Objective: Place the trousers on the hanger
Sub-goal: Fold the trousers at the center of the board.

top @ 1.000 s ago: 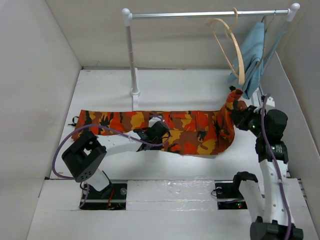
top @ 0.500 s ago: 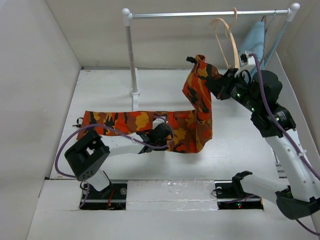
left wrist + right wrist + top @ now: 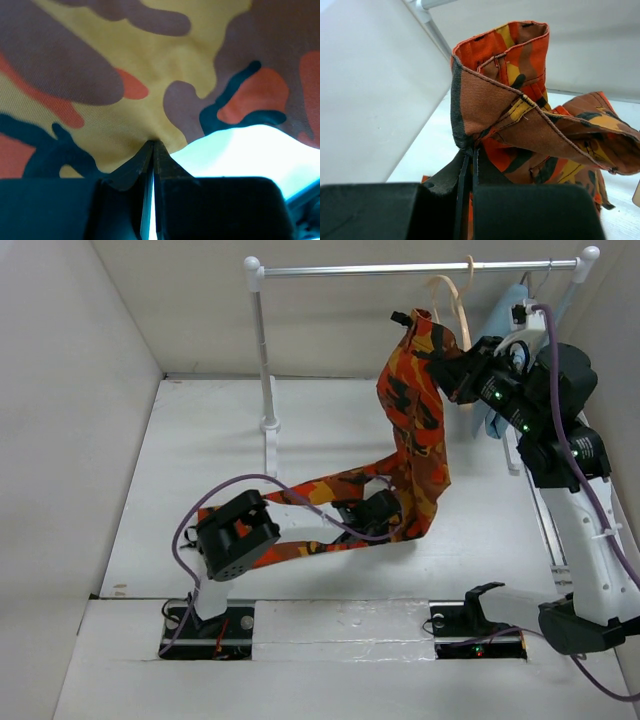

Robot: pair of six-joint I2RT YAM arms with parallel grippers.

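The camouflage trousers (image 3: 415,430) hang from my right gripper (image 3: 447,362), which is shut on their waistband high up, just left of the tan wooden hanger (image 3: 458,308) on the rail. The cloth drapes down to the table and trails left. My left gripper (image 3: 392,512) is shut on the trousers low near the table. In the right wrist view the jaws (image 3: 470,150) pinch the folded waistband (image 3: 495,85). In the left wrist view the jaws (image 3: 152,145) pinch the camouflage cloth (image 3: 125,75).
A white rail stand (image 3: 262,350) with a metal bar (image 3: 400,269) spans the back. A light-blue cloth (image 3: 495,420) hangs behind my right arm at the far right. White walls close in the table on both sides.
My right gripper has lifted the waistband from well above the table up to the hanger. My left arm has swung right, dragging the trouser legs toward the middle.
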